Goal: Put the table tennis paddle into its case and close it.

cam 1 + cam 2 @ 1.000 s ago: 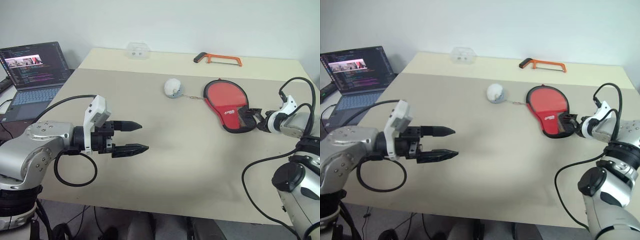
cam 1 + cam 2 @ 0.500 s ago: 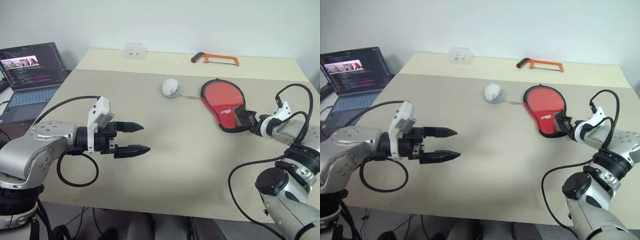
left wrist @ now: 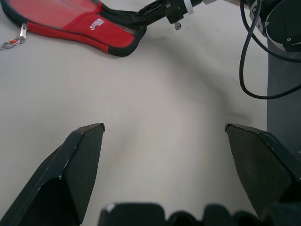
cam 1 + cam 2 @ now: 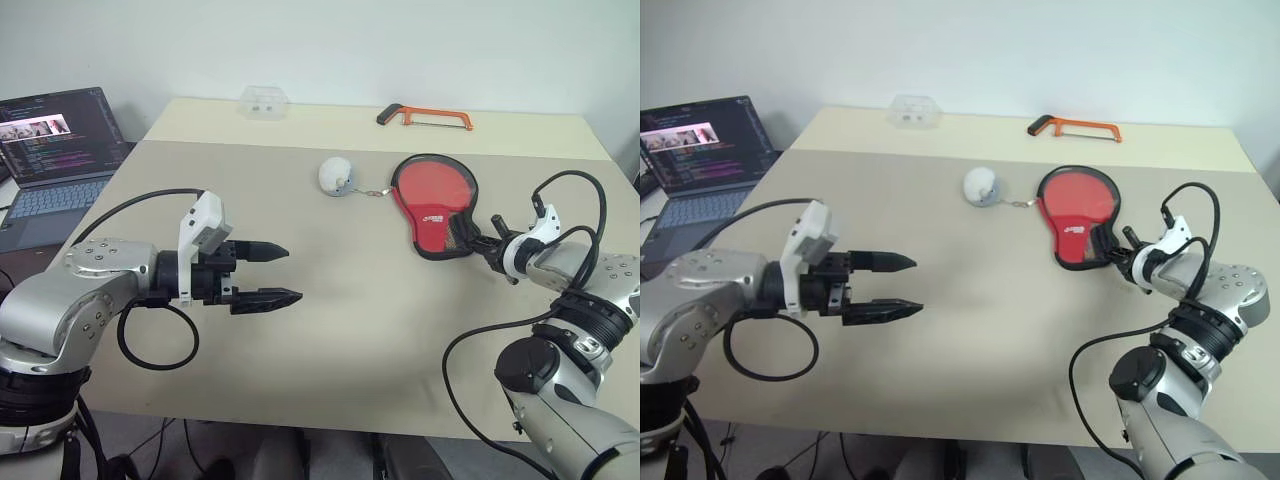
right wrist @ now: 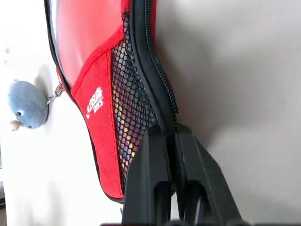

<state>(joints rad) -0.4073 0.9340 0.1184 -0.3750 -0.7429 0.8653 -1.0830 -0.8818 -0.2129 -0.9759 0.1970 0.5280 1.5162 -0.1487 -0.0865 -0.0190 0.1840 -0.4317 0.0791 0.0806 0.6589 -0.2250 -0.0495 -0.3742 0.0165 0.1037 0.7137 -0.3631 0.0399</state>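
One white logo (image 5: 95, 106), unreadable, marks the red case (image 4: 432, 192).

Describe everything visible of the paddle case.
The case is a soft, paddle-shaped red pouch with black edging, a zip along its rim, a black mesh pocket and a white logo. It lies flat on the table, narrow end toward the right gripper, which is shut on its zipped edge. A chain links it to a small grey plush.
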